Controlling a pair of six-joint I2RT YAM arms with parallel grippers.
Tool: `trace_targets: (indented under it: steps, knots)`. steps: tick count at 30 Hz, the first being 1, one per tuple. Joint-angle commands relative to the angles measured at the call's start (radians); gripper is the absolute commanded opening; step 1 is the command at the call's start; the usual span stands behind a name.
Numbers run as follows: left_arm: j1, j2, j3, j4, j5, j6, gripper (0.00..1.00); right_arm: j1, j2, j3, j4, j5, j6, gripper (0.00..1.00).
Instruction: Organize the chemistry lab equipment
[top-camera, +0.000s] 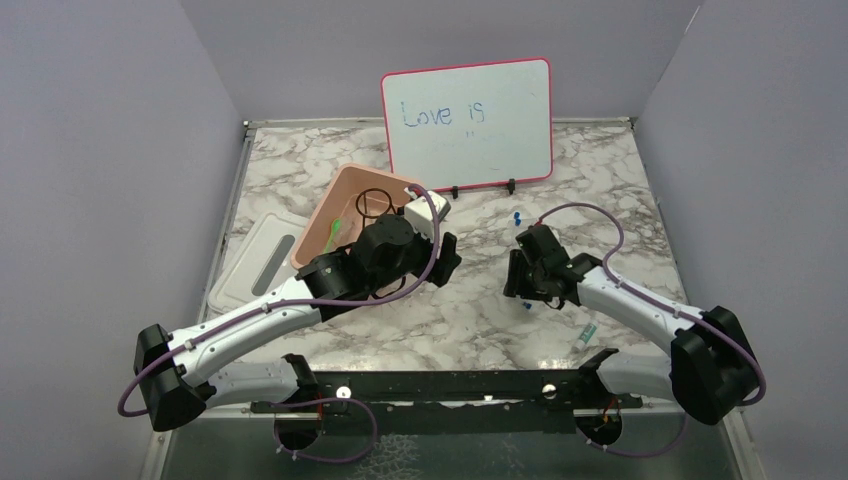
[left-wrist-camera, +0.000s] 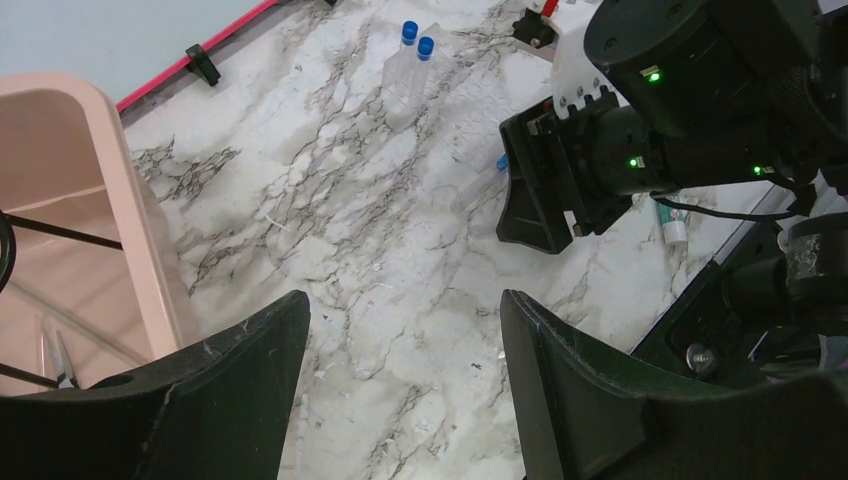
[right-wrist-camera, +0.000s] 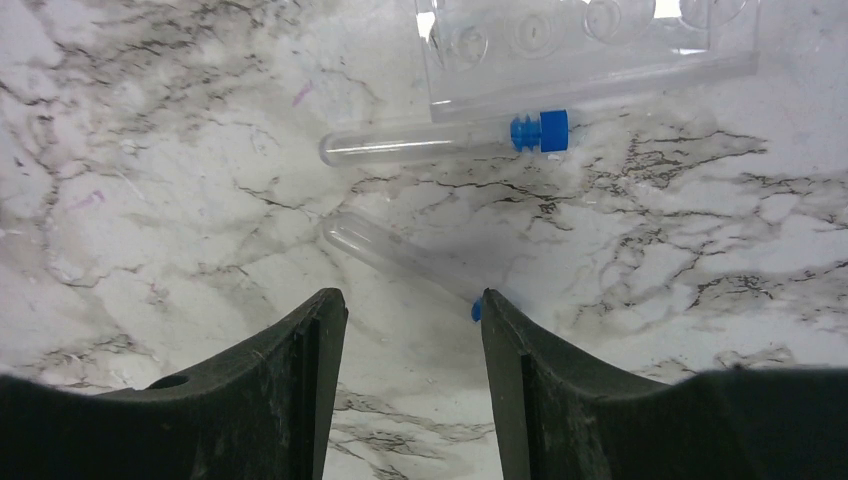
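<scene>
A clear plastic tube with a blue cap (right-wrist-camera: 400, 262) lies slantwise on the marble table (right-wrist-camera: 150, 180), just ahead of the right gripper (right-wrist-camera: 412, 310), whose jaws are parted and empty. The tube should be straddled squarely at mid-length before closing, lest it be rolled aside. The left gripper (left-wrist-camera: 405, 300) is also seen parted and empty.

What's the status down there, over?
Left gripper open, empty, beside tub. Right gripper open, tube lying loose at its fingertips. Second tube and clear rack just beyond; nothing blocking.
</scene>
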Motion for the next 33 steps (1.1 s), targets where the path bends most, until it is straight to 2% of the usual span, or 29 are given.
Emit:
trace_targets:
  steps: [1, 13, 16, 21, 25, 30, 33]
  knots:
    - [0.004, 0.007, -0.002, 0.014, 0.007, -0.002, 0.73, 0.000, 0.045, 0.000, 0.009, -0.006, -0.035, 0.57]
    - [0.004, 0.019, 0.000, 0.012, 0.011, 0.001, 0.73, -0.001, 0.141, 0.036, 0.015, -0.015, -0.051, 0.56]
    - [0.004, 0.023, -0.002, 0.013, 0.013, -0.003, 0.73, 0.002, 0.153, 0.032, 0.015, -0.055, -0.061, 0.53]
    - [0.005, 0.034, 0.000, 0.013, 0.007, -0.007, 0.73, 0.001, 0.142, 0.018, 0.037, -0.138, -0.090, 0.41]
    - [0.007, 0.024, 0.003, -0.003, -0.061, -0.013, 0.73, 0.001, 0.146, 0.012, 0.066, -0.216, -0.129, 0.31]
    - [0.019, 0.020, -0.005, 0.005, -0.068, -0.034, 0.73, 0.008, 0.198, 0.027, 0.063, -0.211, -0.150, 0.26]
    - [0.037, 0.033, -0.010, 0.009, -0.053, -0.058, 0.73, 0.035, 0.221, 0.044, 0.052, -0.169, -0.158, 0.29]
